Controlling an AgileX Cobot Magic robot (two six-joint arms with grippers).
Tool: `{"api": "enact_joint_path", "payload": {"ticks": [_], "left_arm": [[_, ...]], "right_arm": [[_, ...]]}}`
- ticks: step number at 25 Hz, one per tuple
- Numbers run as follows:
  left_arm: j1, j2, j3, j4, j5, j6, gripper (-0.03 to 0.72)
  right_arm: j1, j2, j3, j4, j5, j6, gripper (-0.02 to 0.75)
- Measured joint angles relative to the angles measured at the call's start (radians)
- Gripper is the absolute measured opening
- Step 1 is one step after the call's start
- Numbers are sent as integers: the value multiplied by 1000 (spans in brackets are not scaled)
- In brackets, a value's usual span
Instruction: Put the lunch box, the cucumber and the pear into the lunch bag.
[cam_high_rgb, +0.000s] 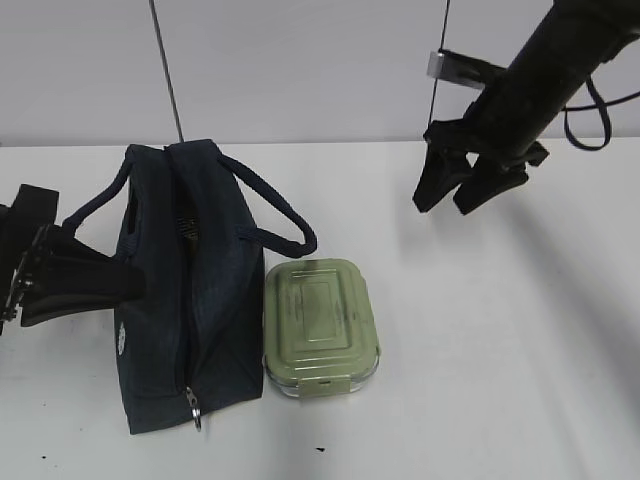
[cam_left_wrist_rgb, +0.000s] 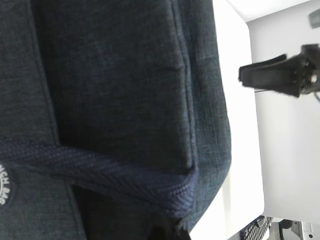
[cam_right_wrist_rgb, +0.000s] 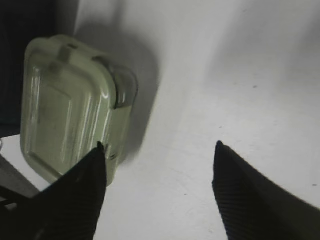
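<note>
The dark navy lunch bag (cam_high_rgb: 215, 300) stands left of centre, its ring pull (cam_high_rgb: 194, 408) at the near end of the zipper. The sage-green lunch box (cam_high_rgb: 320, 325) lies lid up right beside it; the right wrist view shows it too (cam_right_wrist_rgb: 70, 110). My left gripper (cam_high_rgb: 136, 285) is pressed to the bag's left side, shut where the loop handle (cam_left_wrist_rgb: 125, 175) meets it; the bag (cam_left_wrist_rgb: 110, 75) fills the left wrist view. My right gripper (cam_high_rgb: 447, 205) hangs open and empty above the table, behind and right of the box, fingers (cam_right_wrist_rgb: 80, 190) wide apart. Cucumber and pear are out of view.
A white table (cam_high_rgb: 500, 350) carries everything, with a pale wall behind it. A thin dark pole (cam_high_rgb: 166, 70) rises behind the bag. The right arm (cam_left_wrist_rgb: 280, 75) shows far off in the left wrist view.
</note>
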Motion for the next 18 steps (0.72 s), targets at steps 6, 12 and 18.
{"api": "enact_joint_path", "payload": {"ticks": [6,12,18], "left_arm": [[0,0,0,0,0,0,-15],[0,0,0,0,0,0,-15],[0,0,0,0,1,0,-15]], "right_arm": [[-2,-6,198,197,-17,-177,513],[-25,-41,415,420,-27,-368,513],[-50,-57,580,565,-49,-527,512]]}}
